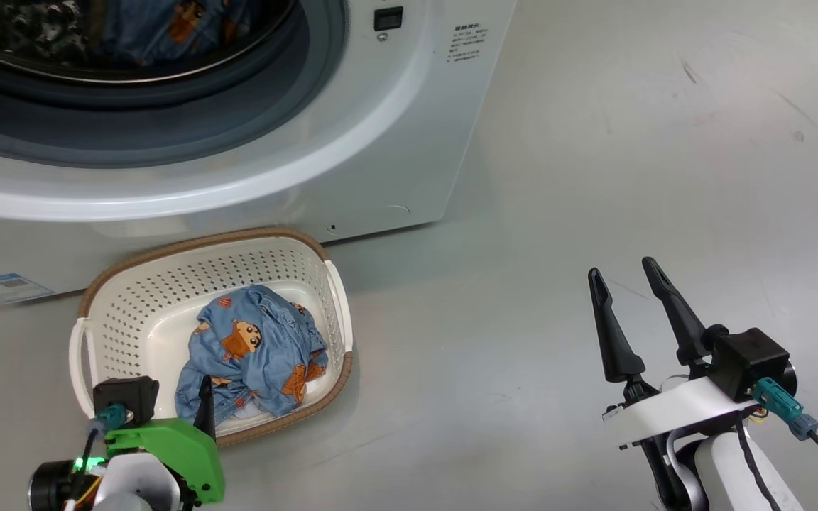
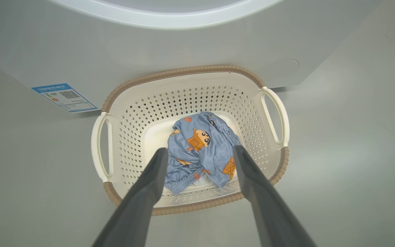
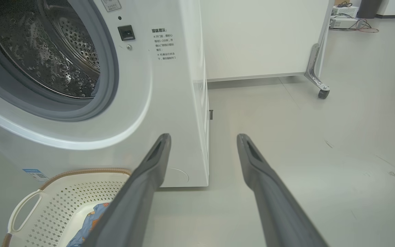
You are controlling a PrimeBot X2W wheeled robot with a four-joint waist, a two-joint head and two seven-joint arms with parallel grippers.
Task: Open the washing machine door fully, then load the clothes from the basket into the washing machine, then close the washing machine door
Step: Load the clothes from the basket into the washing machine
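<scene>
The washing machine (image 1: 395, 142) occupied the upper left of the head view, its drum mouth uncovered, so the washing machine door was judged already swung clear. One blue printed garment (image 1: 160, 28) lay inside the drum. The floor (image 1: 593, 177) extended bare to the right of the machine. The basket (image 1: 189, 284) stood on the floor just beside the machine front, below the drum mouth, with its long axis, handle to handle, running parallel to that front. The clothes (image 1: 253, 348) remaining in it formed a crumpled heap on the basket floor, toward the right-hand end and the near rim. The heap had no marked long axis and was slightly longer from the machine side to the near side. The left pincer (image 2: 200, 149) hung above the near rim of the basket with both fingers spread wide and nothing between them. In the left wrist view the heap lay straight ahead along the fingers, framed by the two tips, with the spread set along the basket's long axis. The right pincer (image 1: 621, 267) was also spread wide and empty, well apart from the basket over bare floor. The left arm was therefore the nearer. The next move was judged to be a straight descent onto the heap.
</scene>
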